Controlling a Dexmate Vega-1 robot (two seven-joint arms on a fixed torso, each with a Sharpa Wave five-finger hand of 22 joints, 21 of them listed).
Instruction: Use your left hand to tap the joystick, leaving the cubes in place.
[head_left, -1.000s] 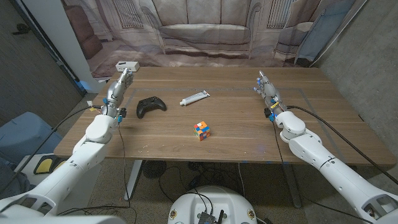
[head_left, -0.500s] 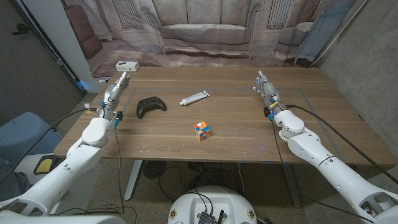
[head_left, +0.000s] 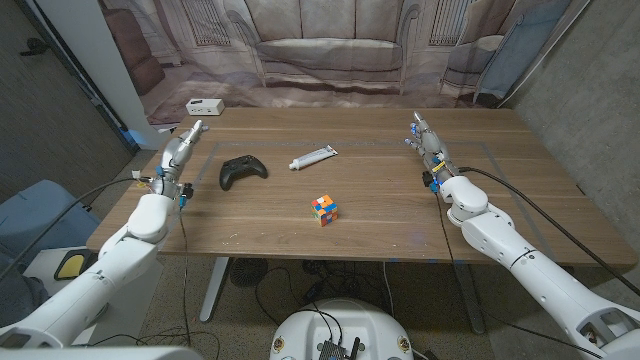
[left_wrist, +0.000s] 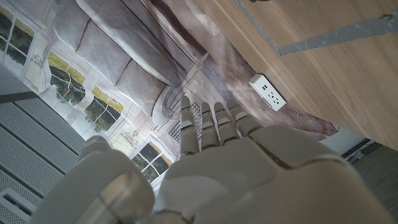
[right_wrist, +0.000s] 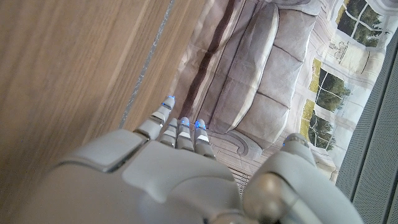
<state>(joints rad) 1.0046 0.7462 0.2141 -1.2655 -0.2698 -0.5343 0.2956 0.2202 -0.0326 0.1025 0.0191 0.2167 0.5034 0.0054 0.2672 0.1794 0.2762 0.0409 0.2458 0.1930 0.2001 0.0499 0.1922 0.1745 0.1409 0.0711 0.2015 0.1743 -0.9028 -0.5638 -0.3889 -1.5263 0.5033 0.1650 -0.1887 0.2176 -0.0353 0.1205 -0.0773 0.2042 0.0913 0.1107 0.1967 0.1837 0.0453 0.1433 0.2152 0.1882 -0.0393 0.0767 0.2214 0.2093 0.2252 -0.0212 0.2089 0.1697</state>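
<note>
Over the last second I've drawn my left robot hand slightly away from the joystick, out toward the left edge of the worktop; it was a short way from the controller and still sits about as near to it, fingers extended and holding nothing, with the forearm swung out past the worktop's edge
</note>
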